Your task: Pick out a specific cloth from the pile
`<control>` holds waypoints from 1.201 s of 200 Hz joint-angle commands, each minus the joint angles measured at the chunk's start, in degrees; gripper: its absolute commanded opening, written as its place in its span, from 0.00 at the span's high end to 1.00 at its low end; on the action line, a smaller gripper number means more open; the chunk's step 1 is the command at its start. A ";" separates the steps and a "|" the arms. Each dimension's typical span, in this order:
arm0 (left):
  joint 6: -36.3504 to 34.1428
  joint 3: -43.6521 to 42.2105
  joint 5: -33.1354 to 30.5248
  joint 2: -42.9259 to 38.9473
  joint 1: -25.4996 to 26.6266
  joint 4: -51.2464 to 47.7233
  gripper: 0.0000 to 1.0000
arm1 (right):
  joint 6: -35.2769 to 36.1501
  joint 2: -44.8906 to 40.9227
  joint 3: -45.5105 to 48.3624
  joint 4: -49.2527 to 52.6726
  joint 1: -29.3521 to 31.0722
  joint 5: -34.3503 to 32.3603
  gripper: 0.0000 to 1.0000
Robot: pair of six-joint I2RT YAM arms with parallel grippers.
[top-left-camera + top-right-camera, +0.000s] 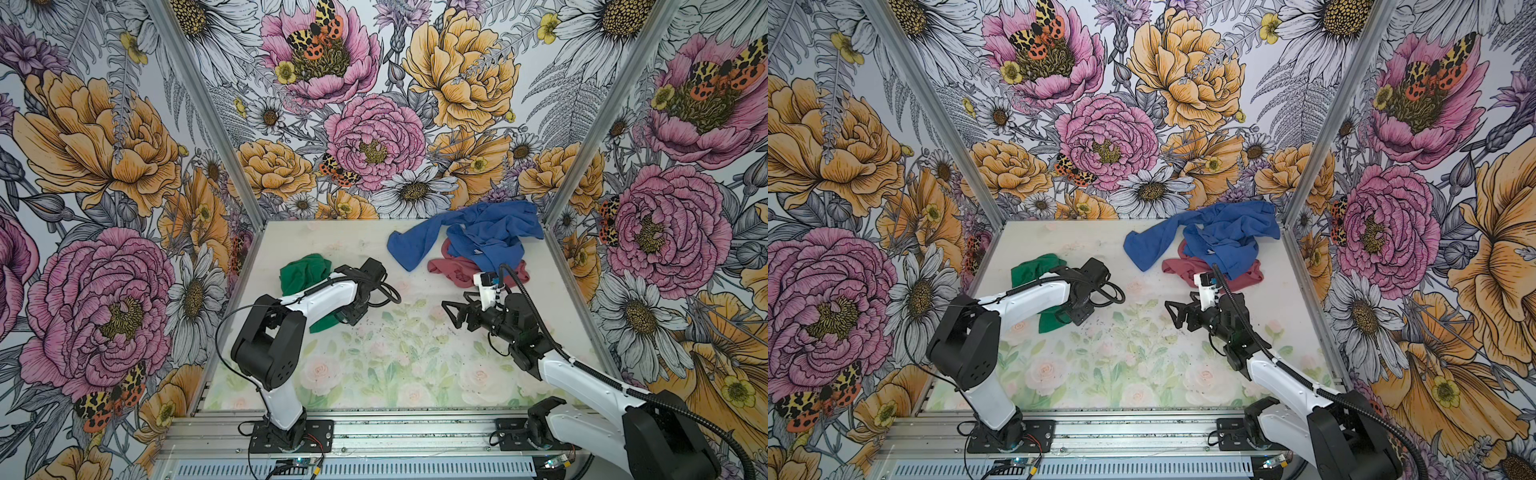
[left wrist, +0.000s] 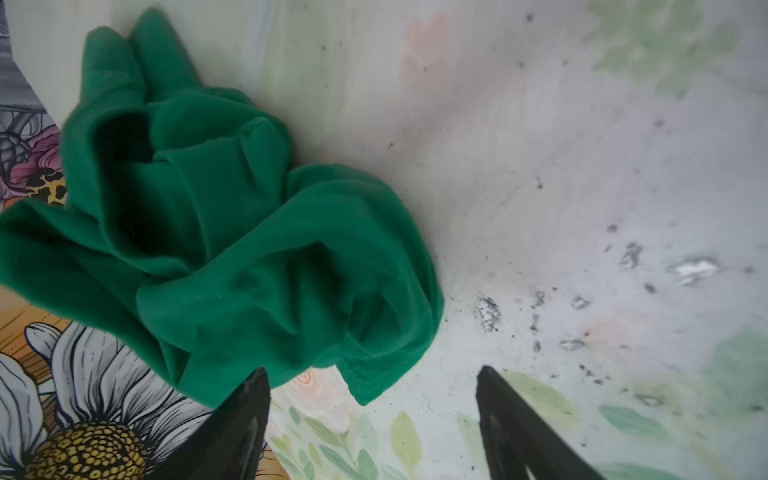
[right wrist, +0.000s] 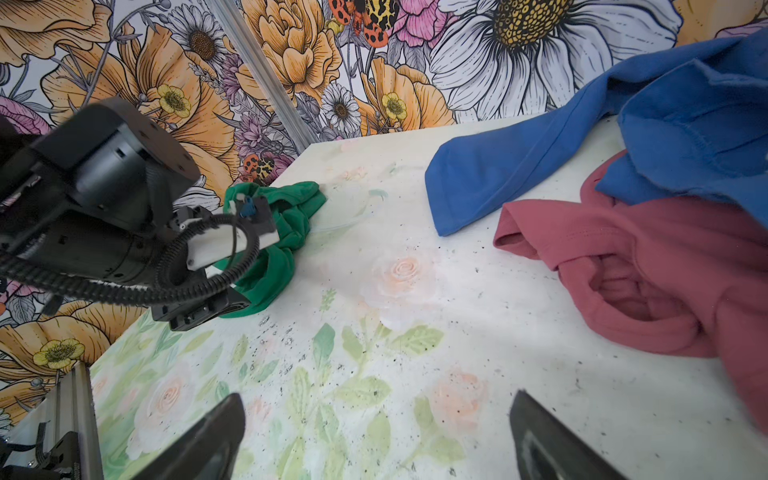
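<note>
Because the emerald-green fabric garment point(image 2: 232, 249) looks light and limp — left gripper point(image 2: 372, 374) and right gripper point(image 3: 378, 397) gape empty — a raised fold suits pinching.

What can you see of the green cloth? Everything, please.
The green cloth is plain emerald, soft knit-looking fabric, no print, with a stitched hem at one corner. It lies crumpled in loose folds on the table, toward its left side, apart from the pile. The left gripper hovers open by the hem; its arm hides part in both top views.
</note>
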State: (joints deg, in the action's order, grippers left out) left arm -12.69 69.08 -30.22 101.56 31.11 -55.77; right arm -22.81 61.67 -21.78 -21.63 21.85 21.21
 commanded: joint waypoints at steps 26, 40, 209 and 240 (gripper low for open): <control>0.71 1.89 -0.38 2.15 -1.02 -1.55 0.36 | 0.99 -0.23 -0.65 -0.47 0.05 0.06 0.01; 1.18 2.92 2.03 4.56 -2.63 -1.52 0.47 | 0.97 -0.49 -0.48 -1.16 0.29 1.29 0.01; 1.84 13.14 5.50 -4.22 -8.21 -0.97 1.00 | 6.83 -1.55 -3.27 4.20 6.82 -1.97 0.01; 0.57 18.04 2.14 -7.30 -14.44 -0.25 1.00 | 6.73 -1.05 -3.29 4.07 6.86 -2.05 0.01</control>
State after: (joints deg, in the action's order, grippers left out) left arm -11.00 83.53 -24.18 96.44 21.12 -57.36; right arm -16.82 60.40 -23.49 -17.17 28.49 20.12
